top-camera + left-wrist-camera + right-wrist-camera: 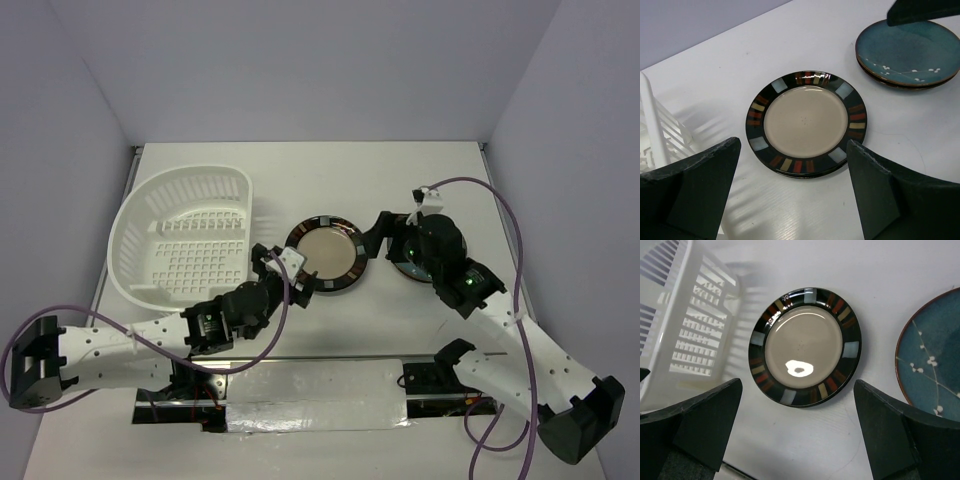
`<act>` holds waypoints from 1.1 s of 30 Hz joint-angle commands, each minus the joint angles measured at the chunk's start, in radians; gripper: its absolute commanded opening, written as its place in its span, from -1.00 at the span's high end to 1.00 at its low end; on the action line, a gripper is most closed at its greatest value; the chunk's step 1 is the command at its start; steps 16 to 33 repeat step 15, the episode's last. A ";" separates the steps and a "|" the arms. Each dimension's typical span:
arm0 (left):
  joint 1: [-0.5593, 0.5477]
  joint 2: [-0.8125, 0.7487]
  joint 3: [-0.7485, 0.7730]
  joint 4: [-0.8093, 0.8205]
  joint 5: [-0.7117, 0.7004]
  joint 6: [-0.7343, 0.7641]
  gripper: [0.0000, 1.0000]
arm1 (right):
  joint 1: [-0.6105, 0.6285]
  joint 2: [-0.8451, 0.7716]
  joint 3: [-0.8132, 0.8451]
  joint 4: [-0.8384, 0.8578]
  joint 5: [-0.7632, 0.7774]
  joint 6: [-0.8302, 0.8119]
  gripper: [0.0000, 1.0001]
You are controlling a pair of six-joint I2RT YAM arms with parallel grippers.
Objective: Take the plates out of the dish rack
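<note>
Plates both lie flat on the white table [300,180]. At the left edge sits the dish rack [200,255], only grid floor and dividers showing. Just beside it is the beige-centred plate [325,252], with the left gripper [792,145] spread wide at its near rim, holding nothing. Past a bare strip lies the teal plate [907,52], possibly stacked on another. The right gripper [798,384] hangs released, its arm over that plate.

- the dish rack [195,255] walls off the table's [330,180] left side; open from above
- the left gripper [792,150] hangs over the gap between rack and beige-centred plate [325,250]
- a narrow bare strip parts that plate from the teal plate [907,50]
- table behind both plates is free
</note>
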 commanded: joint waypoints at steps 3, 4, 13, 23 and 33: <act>-0.006 -0.056 -0.034 0.080 -0.043 0.029 -0.99 | 0.013 -0.077 -0.062 0.105 -0.054 -0.044 -1.00; -0.006 -0.068 -0.040 0.092 -0.044 0.030 -0.99 | 0.015 -0.091 -0.071 0.119 -0.089 -0.047 -1.00; -0.006 -0.051 -0.039 0.098 -0.030 0.030 -0.99 | 0.018 -0.134 -0.107 0.168 -0.097 -0.055 -1.00; -0.006 -0.039 -0.034 0.098 -0.037 0.032 -0.99 | 0.018 -0.142 -0.107 0.171 -0.110 -0.055 -1.00; -0.006 -0.039 -0.034 0.098 -0.037 0.032 -0.99 | 0.018 -0.142 -0.107 0.171 -0.110 -0.055 -1.00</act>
